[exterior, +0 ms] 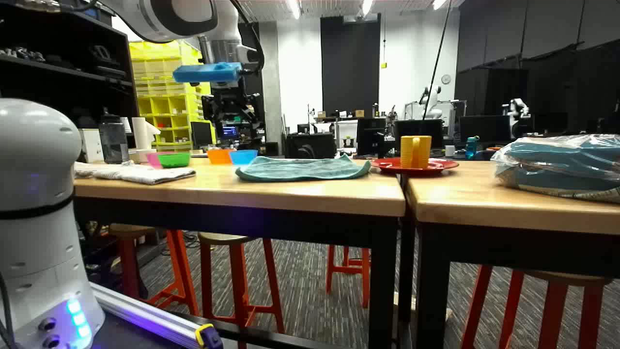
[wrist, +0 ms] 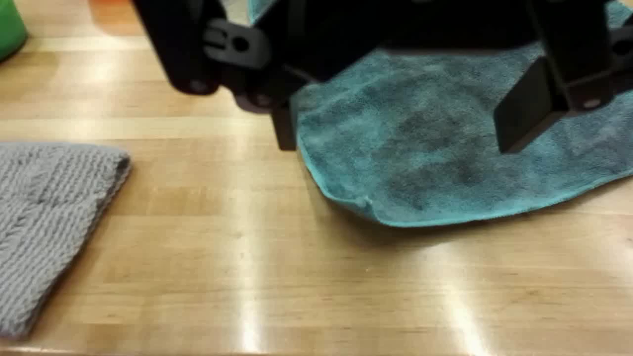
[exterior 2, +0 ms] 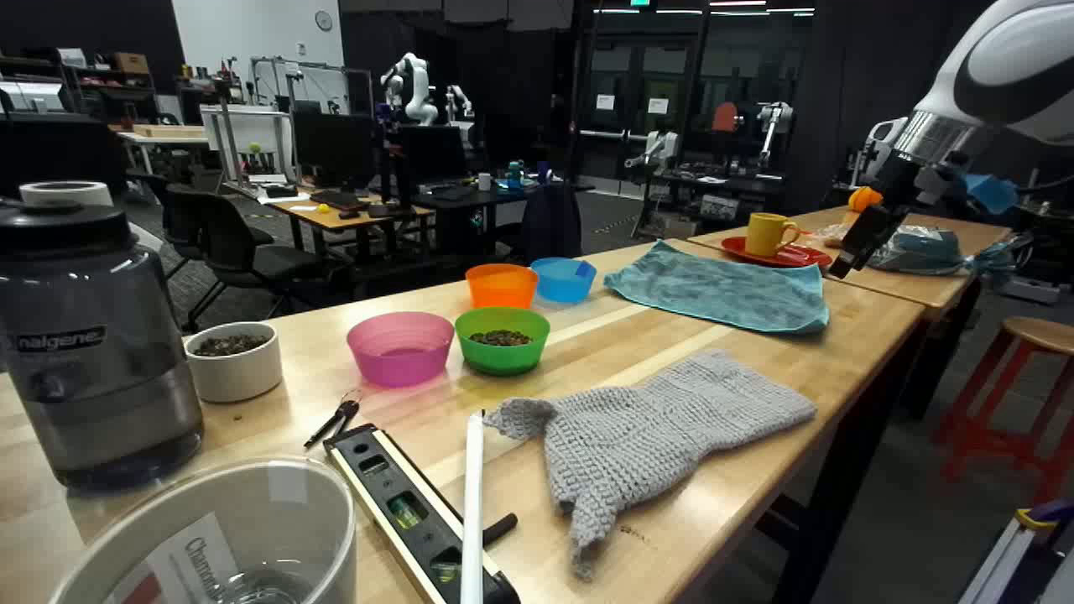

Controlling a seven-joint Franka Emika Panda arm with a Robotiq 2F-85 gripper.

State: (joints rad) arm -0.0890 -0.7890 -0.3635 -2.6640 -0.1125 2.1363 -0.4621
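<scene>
The gripper (wrist: 403, 126) hangs above the table (wrist: 198, 277), its fingers spread wide. Nearest, below and apart from it, around three o'clock from the centre of the wrist view, lies a teal towel (wrist: 435, 168): plush, mottled with dark grey patches, hemmed in brighter turquoise, with a small pucker at its lower edge. In both exterior views a corner of it curls up. At nine o'clock is a grey knitted cloth (wrist: 54, 227); at ten, part of a green bowl (wrist: 10, 27). Farther away, at one o'clock from the towel's middle in an exterior view, a yellow mug (exterior 2: 765, 235) stands on a red plate (exterior 2: 805, 256).
</scene>
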